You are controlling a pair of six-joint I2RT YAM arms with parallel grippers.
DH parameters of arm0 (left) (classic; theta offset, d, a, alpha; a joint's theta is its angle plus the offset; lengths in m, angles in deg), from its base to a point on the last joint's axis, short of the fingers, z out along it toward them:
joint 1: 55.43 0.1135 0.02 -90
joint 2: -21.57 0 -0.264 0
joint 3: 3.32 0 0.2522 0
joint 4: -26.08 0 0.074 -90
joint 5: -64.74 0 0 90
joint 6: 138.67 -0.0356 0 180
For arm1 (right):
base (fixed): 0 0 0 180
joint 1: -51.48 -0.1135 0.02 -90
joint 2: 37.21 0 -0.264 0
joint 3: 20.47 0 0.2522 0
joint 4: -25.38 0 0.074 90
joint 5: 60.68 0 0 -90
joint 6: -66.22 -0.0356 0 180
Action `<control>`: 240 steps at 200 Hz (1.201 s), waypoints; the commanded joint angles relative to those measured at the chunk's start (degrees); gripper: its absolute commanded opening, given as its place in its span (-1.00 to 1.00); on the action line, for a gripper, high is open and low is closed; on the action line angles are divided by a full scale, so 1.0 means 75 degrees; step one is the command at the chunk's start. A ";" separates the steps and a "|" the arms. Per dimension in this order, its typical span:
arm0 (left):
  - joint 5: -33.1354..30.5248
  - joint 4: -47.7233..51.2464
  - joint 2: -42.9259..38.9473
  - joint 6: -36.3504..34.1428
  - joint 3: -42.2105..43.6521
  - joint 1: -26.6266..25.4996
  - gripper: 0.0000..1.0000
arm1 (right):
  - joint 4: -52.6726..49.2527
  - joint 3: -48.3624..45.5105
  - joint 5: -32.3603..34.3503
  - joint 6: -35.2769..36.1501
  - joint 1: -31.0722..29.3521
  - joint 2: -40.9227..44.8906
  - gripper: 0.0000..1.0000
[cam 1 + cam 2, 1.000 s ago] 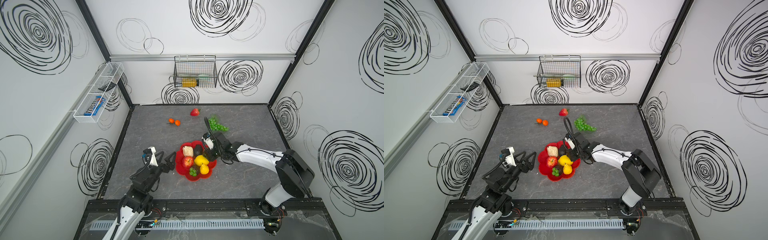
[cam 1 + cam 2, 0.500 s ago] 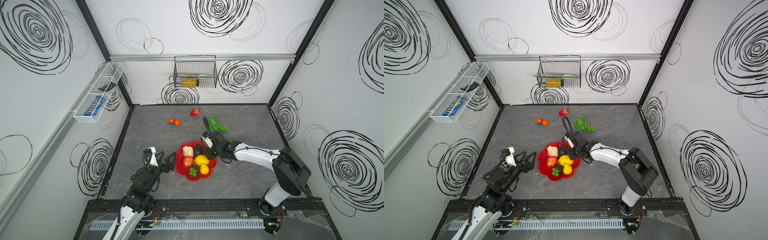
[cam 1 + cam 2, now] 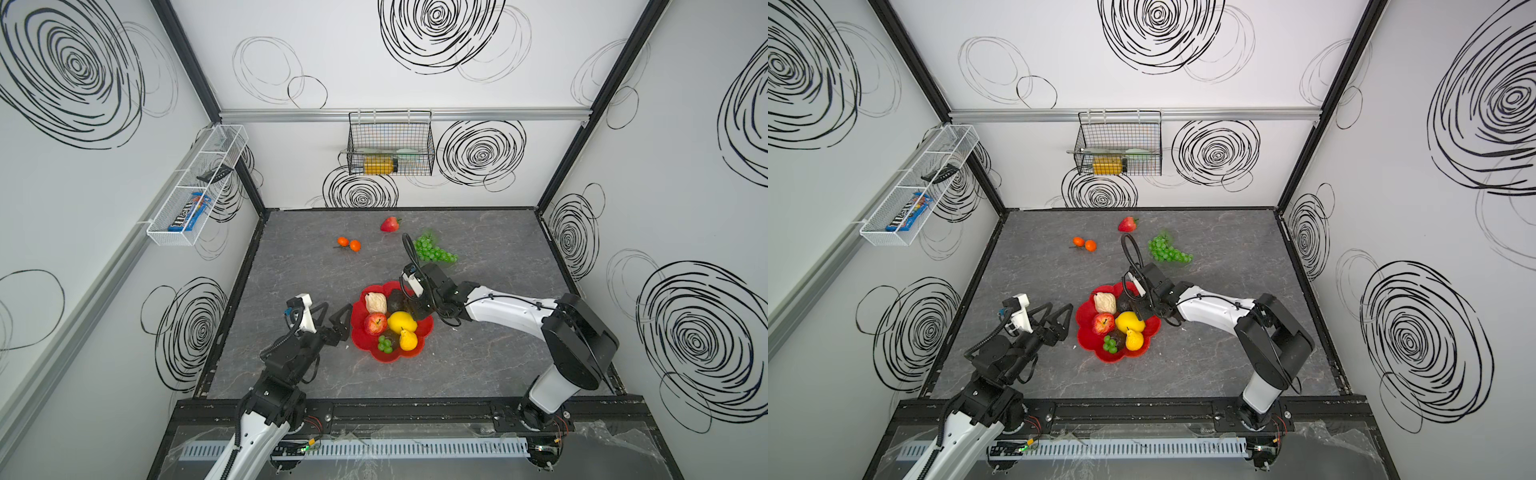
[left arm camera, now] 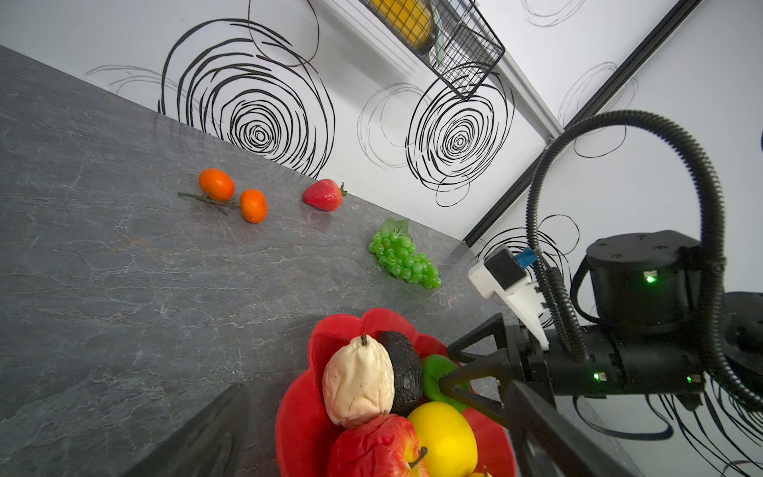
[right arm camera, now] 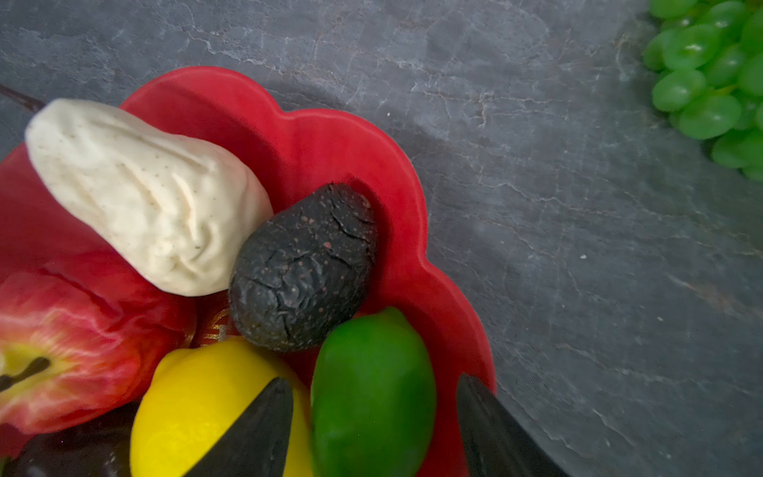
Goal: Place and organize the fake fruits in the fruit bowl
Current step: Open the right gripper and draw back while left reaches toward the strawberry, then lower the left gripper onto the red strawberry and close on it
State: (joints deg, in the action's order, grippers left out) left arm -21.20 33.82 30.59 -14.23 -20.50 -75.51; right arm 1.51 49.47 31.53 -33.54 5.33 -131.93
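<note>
White panel walls (image 3: 415, 95) scribbled with black spiral doodles close the cell on three sides, joined by black corner posts (image 3: 192, 70) and a silver aluminium rail (image 3: 498, 113) across the back at 12 o'clock; the floor is a dark grey, marble-veined slab (image 3: 299, 266). A black wire basket (image 3: 419, 137) hangs from the rail at 12 o'clock, holding a yellow bottle (image 3: 377, 164); a long white mesh tray (image 3: 174, 240) is fixed to the wall at 10 o'clock; the light is soft and even.

The fruit bowl (image 5: 313, 136) is glossy plastic, the avocado (image 5: 303, 268) matt and cracked, the lime (image 5: 371, 392) smooth.
</note>
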 commanded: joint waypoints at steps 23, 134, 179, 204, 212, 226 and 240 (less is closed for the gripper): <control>0.0089 -0.0440 0.0039 0.0055 0.0058 0.0084 0.99 | -0.0340 0.0221 0.0182 0.0013 -0.0081 0.0231 0.35; 0.0498 -0.2450 0.3802 0.0470 -0.0912 0.0149 0.92 | 0.1138 -0.1902 0.1444 -0.1058 0.0759 0.4216 0.59; 0.0403 -0.2712 0.7343 0.0155 -0.3000 -0.0200 0.90 | 0.2493 -0.4076 0.1045 -0.1776 0.1420 0.5784 0.69; 0.0400 -0.2127 0.9192 -0.0130 -0.4591 -0.0310 0.90 | 0.3060 -0.4914 0.0867 -0.1848 0.1561 0.6196 0.70; 0.0459 -0.1930 0.9718 -0.0194 -0.5097 -0.0312 0.89 | 0.3193 -0.5099 0.0877 -0.1859 0.1572 0.6279 0.71; 0.0510 -0.1551 1.0541 -0.0405 -0.5988 -0.0300 0.87 | 0.3354 -0.5296 0.0915 -0.1863 0.1573 0.6448 0.71; 0.0511 -0.1283 1.1276 -0.0627 -0.6796 -0.0256 0.85 | 0.3519 -0.5475 0.0964 -0.1874 0.1583 0.6586 0.72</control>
State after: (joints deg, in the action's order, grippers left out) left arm -17.81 20.64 108.47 -15.11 -63.21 -77.78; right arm 21.46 9.85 38.77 -46.48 16.91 -84.74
